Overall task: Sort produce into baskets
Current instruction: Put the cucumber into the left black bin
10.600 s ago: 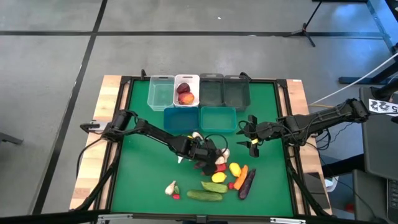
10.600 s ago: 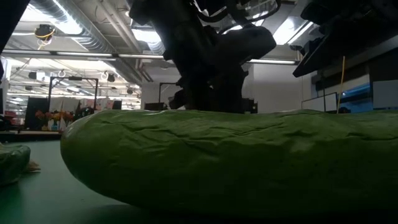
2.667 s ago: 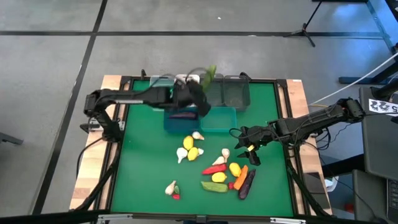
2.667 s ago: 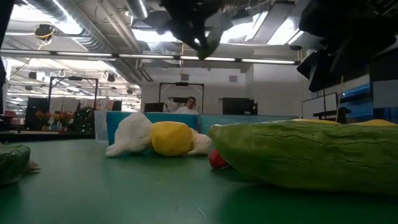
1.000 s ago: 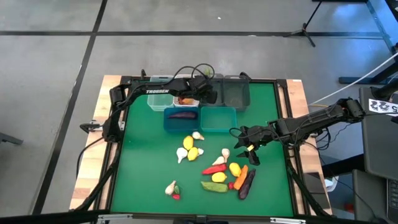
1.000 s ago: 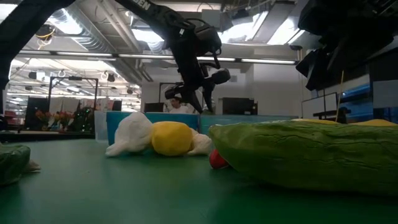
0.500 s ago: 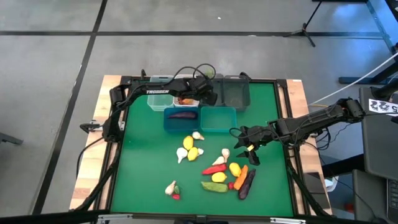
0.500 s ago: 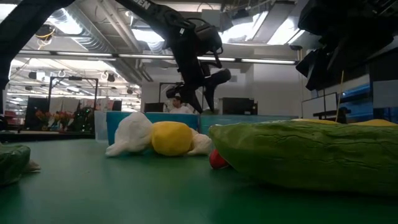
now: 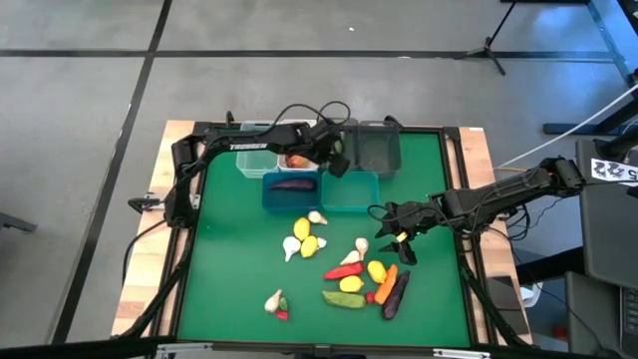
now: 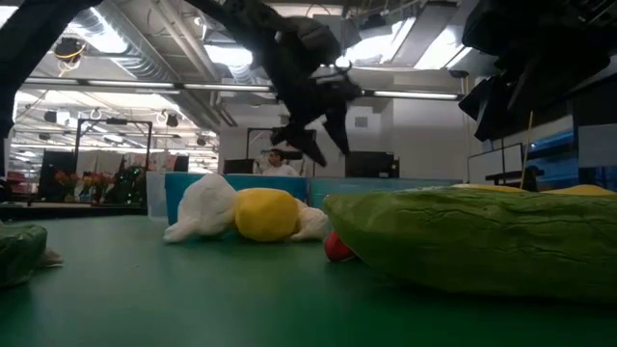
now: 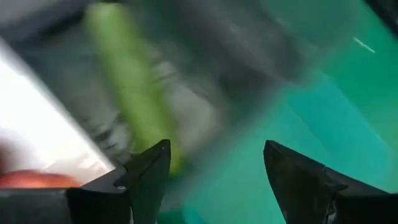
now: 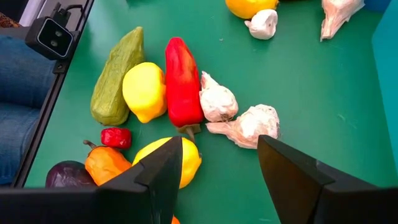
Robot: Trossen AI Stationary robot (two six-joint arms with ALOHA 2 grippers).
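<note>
Hovering over the back row of bins, the left gripper (image 9: 337, 157) sits above the front end of the near dark grey bin (image 9: 340, 140), by the teal bin; its fingers are spread with nothing between them. A green cucumber (image 11: 134, 99) lies lengthwise in that grey bin, close along the wall shared with the white bin. A red peach (image 9: 296, 160) shows in the white bin, and a purple eggplant (image 9: 291, 183) lies in the blue bin (image 9: 269, 193). The teal bin (image 9: 351, 189) touches the blue bin's side.

The right gripper (image 9: 391, 242) hangs over open mat between the teal bin and the produce heap, fingers spread and empty. Below it lie a red pepper (image 12: 180, 81), a lemon (image 12: 144, 91), a second cucumber (image 12: 115, 78) and two garlic bulbs (image 12: 216, 101). Bare green mat (image 9: 224, 259) runs wide along the left edge; the heap crowds the right front edge.
</note>
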